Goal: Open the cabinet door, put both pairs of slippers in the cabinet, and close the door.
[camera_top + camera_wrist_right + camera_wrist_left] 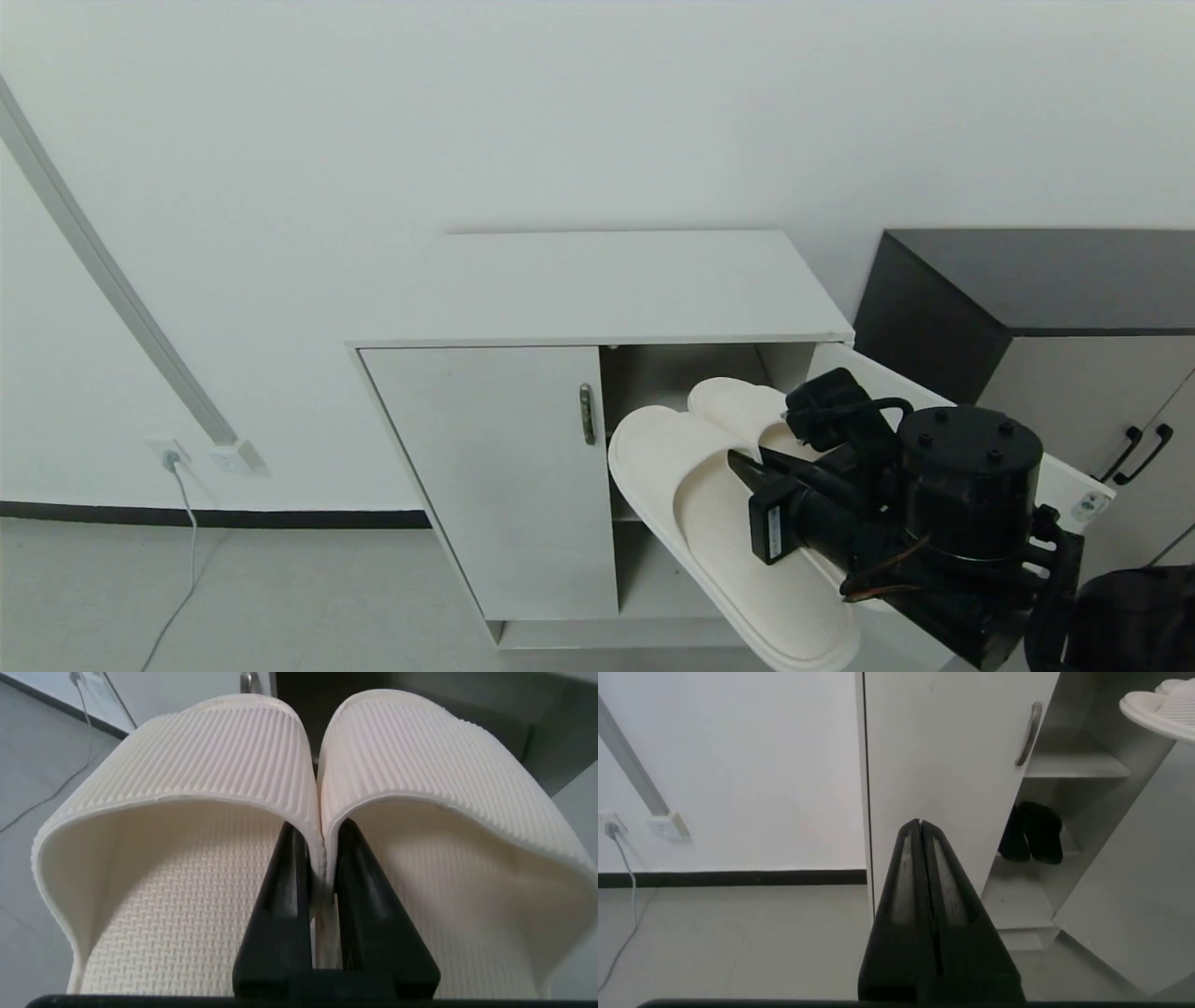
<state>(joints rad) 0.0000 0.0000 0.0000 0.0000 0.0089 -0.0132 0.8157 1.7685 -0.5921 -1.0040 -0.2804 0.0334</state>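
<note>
In the head view the right arm's black fingertips are seen holding the cream slippers. They hang tilted before the open right half of the cabinet. In the left wrist view the left claw has its fingers pressed together, and a black pair of slippers stands inside the cabinet under the shelf. In the right wrist view the right claw is clamped on the cream slippers' touching inner edges.

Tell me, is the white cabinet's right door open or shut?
Open. The right door stands swung outward, baring the shelf inside; the left door is shut.
</note>
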